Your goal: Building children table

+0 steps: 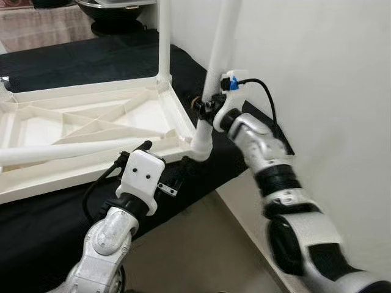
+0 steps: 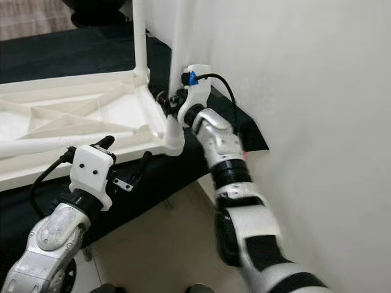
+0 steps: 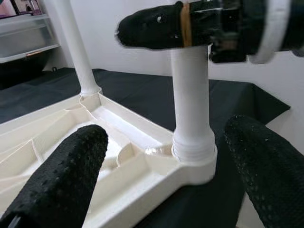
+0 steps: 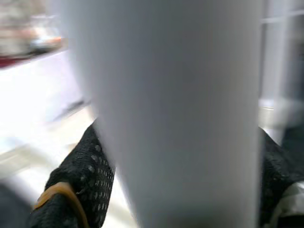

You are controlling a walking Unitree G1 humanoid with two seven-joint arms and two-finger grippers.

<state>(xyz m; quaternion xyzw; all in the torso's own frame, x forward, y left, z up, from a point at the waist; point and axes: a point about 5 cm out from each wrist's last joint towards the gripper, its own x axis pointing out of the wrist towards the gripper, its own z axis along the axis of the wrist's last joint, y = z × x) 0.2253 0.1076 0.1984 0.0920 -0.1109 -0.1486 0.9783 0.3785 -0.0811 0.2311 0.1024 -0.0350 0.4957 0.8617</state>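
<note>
Starting on the left: the white children's table top (image 1: 73, 131) lies upside down on a black cloth (image 1: 55, 226), its ribbed underside facing up. A loose white leg (image 1: 67, 152) lies across the near part of the frame, running from the far left edge toward the middle.

Just in front of that near edge, the left gripper (image 1: 160, 166) hovers low, its white wrist housing (image 1: 142, 177) over the black cloth. Its fingers (image 3: 61, 175) are spread wide with nothing between them, and the wrist view looks straight between them at the near right corner of the table top.

Moving to the middle: at the far right corner of the frame a white leg (image 1: 164, 39) stands upright, seated in its socket.

Now the near right corner: another white leg (image 1: 219, 55) rises from the round corner socket (image 1: 201, 145), leaning a little to the right toward the white wall (image 1: 330, 79). The right gripper (image 1: 206, 105) is clamped around this leg partway up, one black finger (image 4: 80, 175) on each side of the tube, a yellow band visible on one finger. In the left wrist view that same grip crosses the leg above the threaded collar (image 3: 192, 145).

Farthest right, the silver right arm (image 1: 275, 171) reaches up from the lower corner along the wall, a black cable (image 1: 263, 91) looping off its wrist.
</note>
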